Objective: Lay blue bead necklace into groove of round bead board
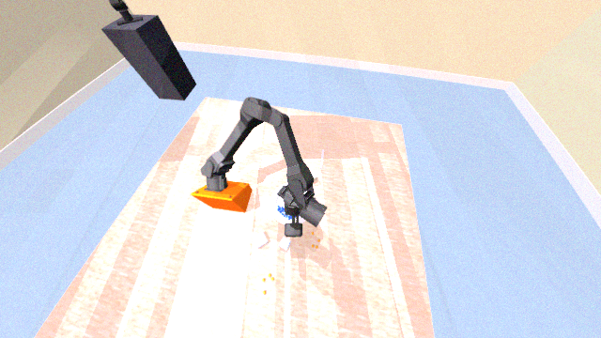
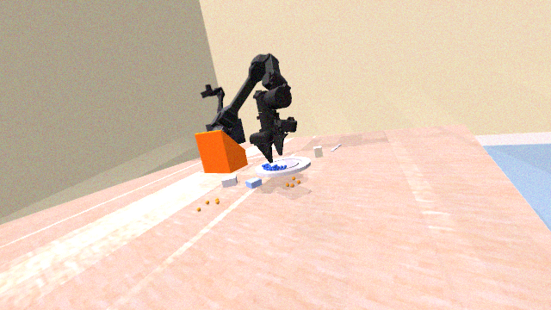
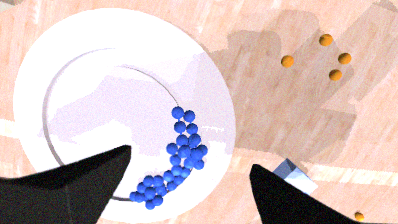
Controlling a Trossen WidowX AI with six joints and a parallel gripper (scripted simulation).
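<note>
The round white bead board lies flat, its groove showing as a thin dark circle in the wrist view. The blue bead necklace lies on the board, bunched along the groove's lower right in the wrist view. It has a doubled row at its upper end and a clump at its lower left end; some beads lie beside the groove line. The upper and left groove is bare. My gripper is open, just above the board, its fingertips on either side of the necklace and holding nothing.
A blue block and a white block stand near the board. Loose orange beads lie in two groups. A pale block and a thin white bar lie behind. The arm's orange base stands left.
</note>
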